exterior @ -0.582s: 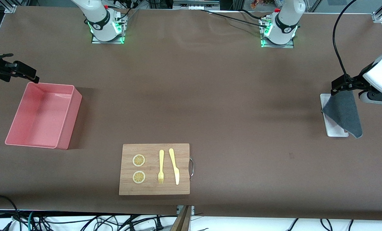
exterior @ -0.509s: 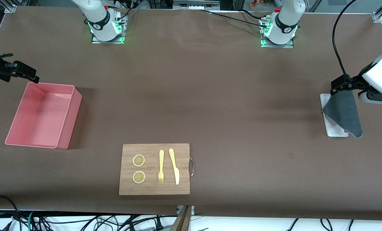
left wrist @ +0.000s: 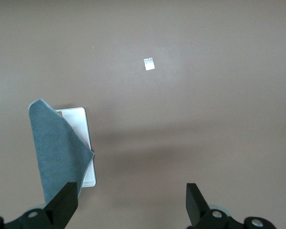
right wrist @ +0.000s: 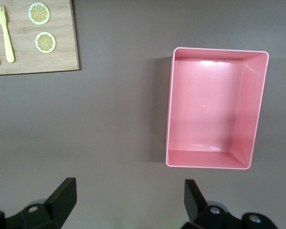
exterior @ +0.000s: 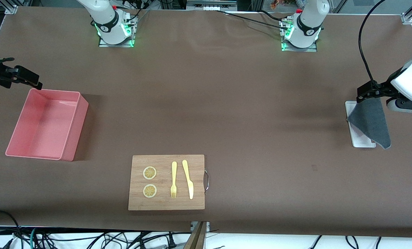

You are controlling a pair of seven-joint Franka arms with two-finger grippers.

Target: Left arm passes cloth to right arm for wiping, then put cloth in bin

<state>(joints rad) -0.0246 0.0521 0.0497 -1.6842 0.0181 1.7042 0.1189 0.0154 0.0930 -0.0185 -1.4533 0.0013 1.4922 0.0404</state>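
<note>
The dark grey cloth (exterior: 370,119) hangs rumpled over the small white tray (exterior: 359,140) at the left arm's end of the table. Its top edge lies well below my left gripper (exterior: 363,94). In the left wrist view the cloth (left wrist: 55,152) runs down beside one finger (left wrist: 64,202), and the left gripper (left wrist: 131,205) has its jaws wide apart with only table between them. The pink bin (exterior: 46,124) stands empty at the right arm's end. My right gripper (exterior: 36,84) is open and empty over the table by the bin's farther corner. The right wrist view shows the bin (right wrist: 217,107) past that gripper (right wrist: 128,202).
A wooden board (exterior: 166,182) with two lemon slices (exterior: 149,181), a yellow fork (exterior: 173,180) and a yellow knife (exterior: 188,179) lies near the front edge. A black cable (exterior: 363,45) loops above the left arm. Brown table (exterior: 226,114) stretches between bin and tray.
The left arm's wrist has shifted very slightly. The cloth hangs as before. The right arm has not moved.
</note>
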